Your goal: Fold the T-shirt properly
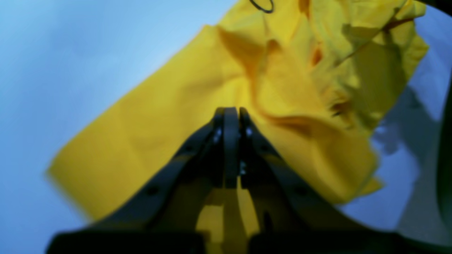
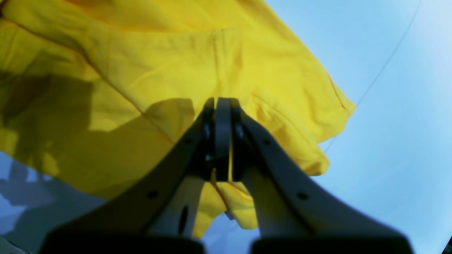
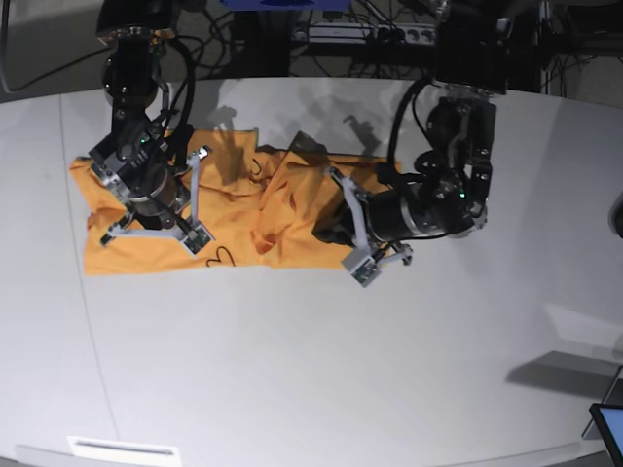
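Left gripper (image 1: 231, 113) jaws shut and empty above T-shirt (image 1: 183, 116); right gripper (image 2: 221, 104) jaws likewise. Risk: bunched cloth below jaws folds crooked.

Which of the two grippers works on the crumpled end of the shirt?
The left gripper, at the bunched side of the T-shirt; the right gripper hovers over the flatter side.

Black arms (image 3: 146, 117), black jaws
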`<state>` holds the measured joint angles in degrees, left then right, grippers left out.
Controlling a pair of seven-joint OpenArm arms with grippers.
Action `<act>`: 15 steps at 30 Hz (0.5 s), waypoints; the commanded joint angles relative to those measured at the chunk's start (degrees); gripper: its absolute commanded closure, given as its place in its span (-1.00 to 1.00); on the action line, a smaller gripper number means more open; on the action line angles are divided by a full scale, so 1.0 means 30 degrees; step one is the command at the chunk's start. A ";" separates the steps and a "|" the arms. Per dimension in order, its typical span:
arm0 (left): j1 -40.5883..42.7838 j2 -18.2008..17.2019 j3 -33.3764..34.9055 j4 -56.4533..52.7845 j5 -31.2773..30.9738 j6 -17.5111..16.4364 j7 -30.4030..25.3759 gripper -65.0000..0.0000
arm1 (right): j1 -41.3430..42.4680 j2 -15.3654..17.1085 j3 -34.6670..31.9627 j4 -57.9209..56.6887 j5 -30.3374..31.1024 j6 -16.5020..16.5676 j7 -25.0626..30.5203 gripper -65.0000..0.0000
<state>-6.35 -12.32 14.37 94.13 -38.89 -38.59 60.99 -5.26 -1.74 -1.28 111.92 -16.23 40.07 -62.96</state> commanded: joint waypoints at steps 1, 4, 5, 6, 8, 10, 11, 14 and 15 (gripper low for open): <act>-0.0067 -0.0334 -0.0087 0.0375 -0.0266 -0.0016 -0.0770 1.00 | 0.0214 0.0008 -0.0028 0.0393 0.0032 -0.0025 0.0254 0.99; 0.0226 -0.1155 -0.0116 0.0551 0.0525 -0.0016 -0.2147 1.00 | 0.0243 -0.0080 -0.0057 0.0540 0.0032 -0.0025 0.0254 0.99; 0.0431 -0.1301 -0.0087 0.0786 0.1053 -0.0016 -0.2528 1.00 | 0.0272 -0.0109 -0.0057 0.0657 0.0032 -0.0025 0.0254 0.99; 0.0725 -0.1389 -0.0116 0.1108 0.1815 -0.0016 -0.2851 1.00 | 0.0360 -0.0109 -0.0204 0.0774 0.0032 -0.0025 0.0254 0.99; 0.1369 -0.1389 -0.0263 0.1987 0.3719 -0.0016 -0.3701 1.00 | 0.0390 -0.0139 -0.0643 0.0862 0.0032 -0.0025 0.0576 1.00; 0.2014 -0.1330 -0.0351 0.2778 0.5859 -0.0016 -0.4550 1.00 | 0.0302 -0.0608 -0.1024 0.0950 0.0003 -0.0025 0.1602 1.00; 0.2248 -0.1301 -0.0351 0.3042 0.6620 -0.0016 -0.4843 1.00 | 0.0243 -0.0959 -0.1024 0.0980 -0.0026 -0.0025 0.2158 1.00; 0.2512 -0.1272 -0.0439 0.3511 0.7529 -0.0016 -0.5254 1.00 | 0.0038 -0.1340 -0.1259 0.0980 -0.0026 -0.0025 0.3448 1.00; 0.2512 -0.1301 -0.0732 0.3540 0.7500 -0.0016 -0.5254 1.00 | 0.0009 -0.1311 -0.1786 0.0980 -0.0026 -0.0025 0.3770 1.00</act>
<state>2.22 -15.73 12.82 103.42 -15.94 -39.03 46.87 -5.93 -5.65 -6.57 113.73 -16.51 40.03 -52.77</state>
